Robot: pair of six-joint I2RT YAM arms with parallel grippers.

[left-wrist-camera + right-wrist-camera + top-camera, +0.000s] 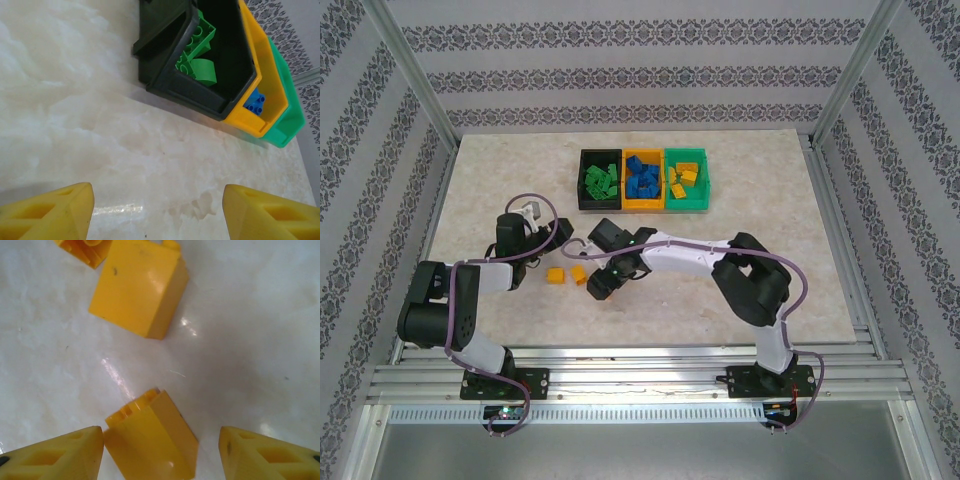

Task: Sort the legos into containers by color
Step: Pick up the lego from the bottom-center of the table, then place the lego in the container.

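Top external: sorting looks nearly finished to us. Green legos (601, 180) sit in the black bin (600, 205), blue legos (644, 183) in the yellow-orange bin (644, 207), yellow legos (686, 178) in the green bin (687, 203). Left to do, we count two loose yellow bricks (555, 275) on the table (770, 250) just beside the right claw (598, 288). Right wrist view adds what the arm covers from above: another yellow brick (150, 440) lying between that claw's spread fingers (60, 455), not gripped. Left wrist view: left claw (157, 200) wide, empty, bins ahead of it, to the right.
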